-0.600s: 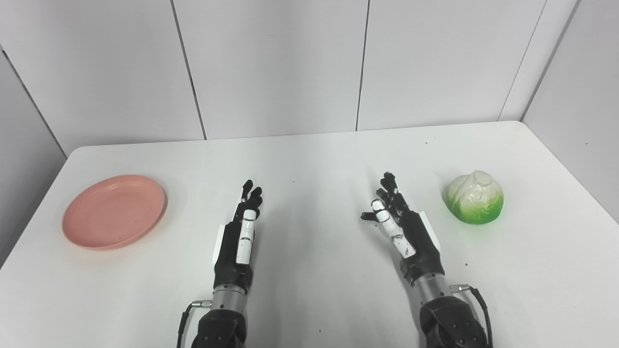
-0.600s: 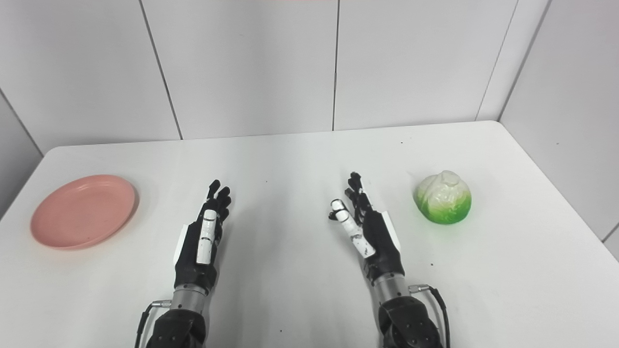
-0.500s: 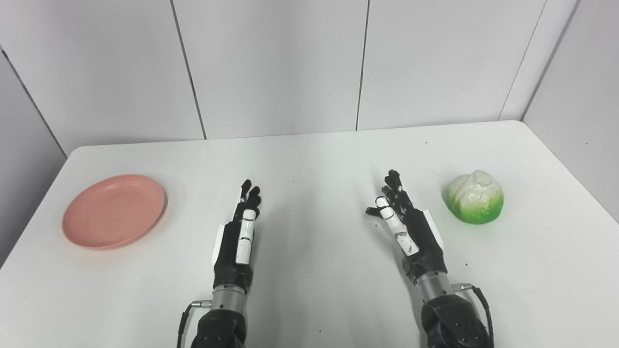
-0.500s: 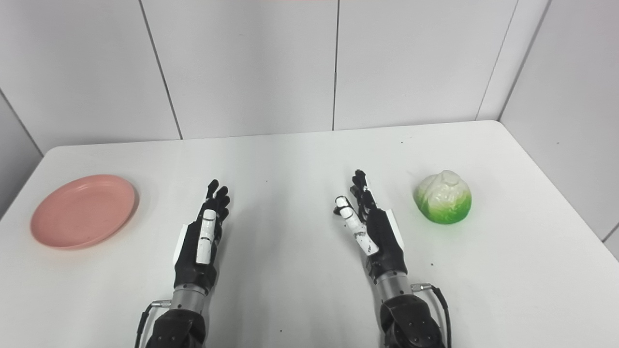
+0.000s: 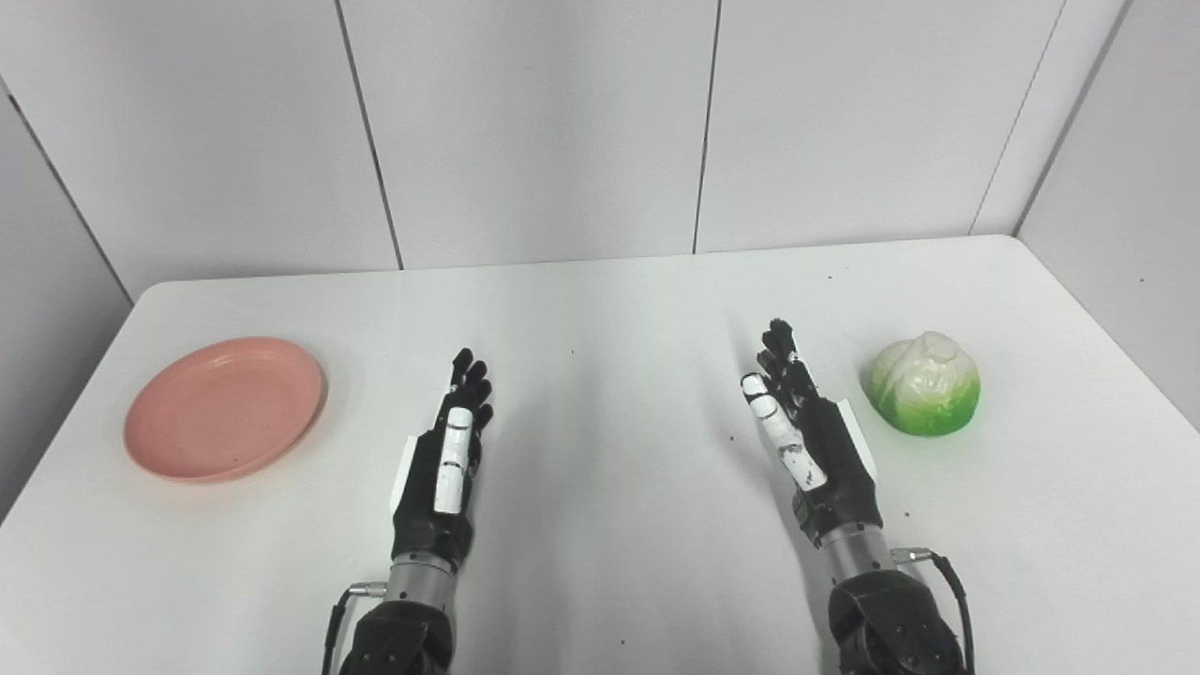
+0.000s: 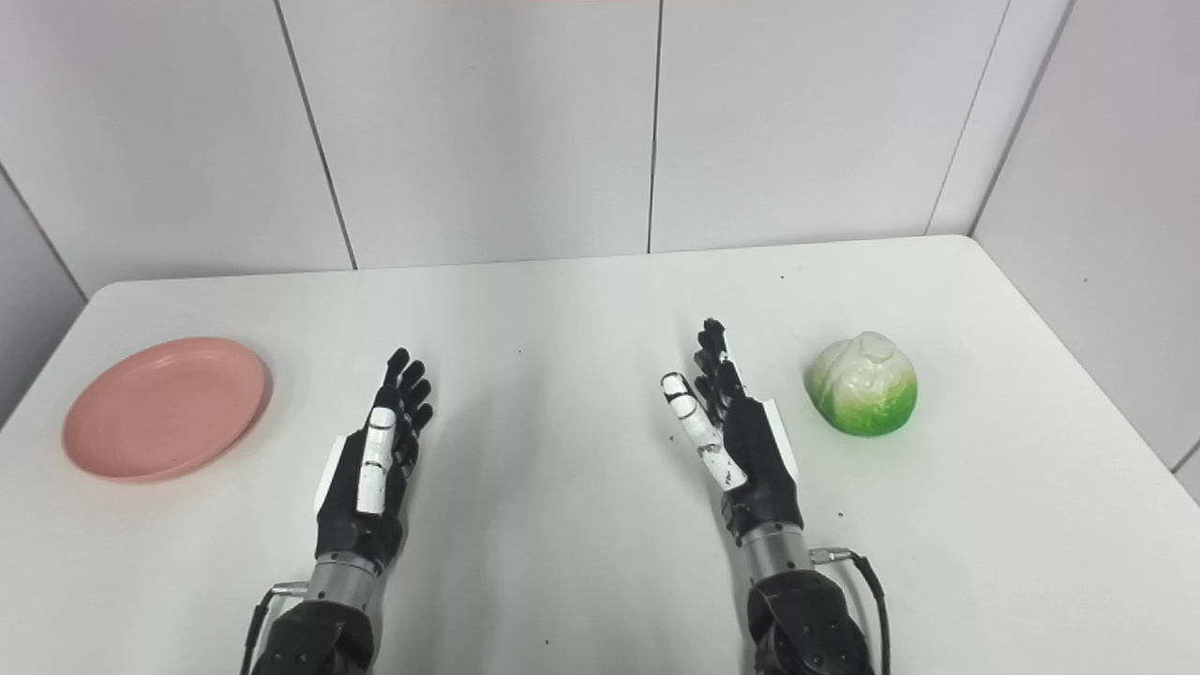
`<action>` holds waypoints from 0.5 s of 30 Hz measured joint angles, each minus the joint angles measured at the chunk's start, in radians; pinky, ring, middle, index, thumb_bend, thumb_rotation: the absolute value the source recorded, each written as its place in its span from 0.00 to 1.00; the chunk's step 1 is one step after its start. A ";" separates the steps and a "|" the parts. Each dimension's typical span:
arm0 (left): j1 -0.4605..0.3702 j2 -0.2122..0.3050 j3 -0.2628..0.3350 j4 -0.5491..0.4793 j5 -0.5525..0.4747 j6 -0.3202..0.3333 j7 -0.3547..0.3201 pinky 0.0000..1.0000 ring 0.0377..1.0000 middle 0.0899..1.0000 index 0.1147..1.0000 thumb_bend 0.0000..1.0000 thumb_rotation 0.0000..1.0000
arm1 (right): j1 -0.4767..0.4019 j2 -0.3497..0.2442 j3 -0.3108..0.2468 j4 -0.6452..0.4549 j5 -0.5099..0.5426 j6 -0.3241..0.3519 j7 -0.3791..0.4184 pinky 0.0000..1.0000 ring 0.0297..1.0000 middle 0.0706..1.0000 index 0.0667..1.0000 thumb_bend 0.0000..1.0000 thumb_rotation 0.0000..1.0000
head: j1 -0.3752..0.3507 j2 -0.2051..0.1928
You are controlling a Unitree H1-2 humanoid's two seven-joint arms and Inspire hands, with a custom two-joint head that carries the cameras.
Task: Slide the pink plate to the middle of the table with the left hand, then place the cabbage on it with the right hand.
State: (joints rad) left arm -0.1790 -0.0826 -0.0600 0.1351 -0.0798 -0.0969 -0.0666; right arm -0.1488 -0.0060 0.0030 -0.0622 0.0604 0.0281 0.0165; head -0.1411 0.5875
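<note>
A pink plate point(image 5: 223, 409) lies flat near the table's left edge, with nothing on it. A green and white cabbage point(image 5: 923, 395) sits on the table at the right. My left hand point(image 5: 442, 463) is open over the table, fingers straight and pointing away, about a hand's length right of the plate. My right hand point(image 5: 809, 439) is open too, edge-on with its fingers extended, a short gap left of the cabbage and not touching it. Neither hand holds anything.
The white table point(image 5: 600, 309) ends at a panelled wall behind and close to a wall on the right. Bare table surface lies between the two hands.
My left hand has shifted a little to the left, toward the plate. My right hand has moved right and slightly forward, closer to the cabbage, with its fingers straightened.
</note>
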 measured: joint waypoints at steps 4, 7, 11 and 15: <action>0.000 0.000 0.001 0.000 -0.018 0.000 -0.013 1.00 1.00 1.00 1.00 0.66 1.00 | 0.000 -0.002 -0.003 0.018 0.006 -0.001 0.004 1.00 1.00 1.00 1.00 0.59 0.74 | 0.000 0.000; 0.000 0.000 0.002 0.002 -0.022 0.000 -0.017 1.00 1.00 1.00 1.00 0.67 1.00 | 0.000 -0.001 -0.004 0.017 0.012 -0.001 0.004 1.00 1.00 1.00 1.00 0.60 0.73 | 0.006 0.009; -0.003 -0.001 0.001 0.008 -0.014 -0.006 -0.016 1.00 1.00 1.00 1.00 0.66 1.00 | 0.000 0.000 -0.005 0.010 0.017 -0.001 0.005 1.00 1.00 1.00 1.00 0.61 0.72 | 0.040 0.006; -0.004 -0.003 -0.004 0.009 -0.006 -0.010 -0.014 1.00 1.00 1.00 1.00 0.64 1.00 | 0.004 -0.004 -0.011 0.007 0.044 0.001 0.012 1.00 1.00 1.00 1.00 0.61 0.75 | 0.175 -0.023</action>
State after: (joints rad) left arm -0.1833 -0.0859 -0.0643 0.1446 -0.0853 -0.1067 -0.0804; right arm -0.1453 -0.0097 -0.0084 -0.0554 0.1044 0.0289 0.0285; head 0.0335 0.5646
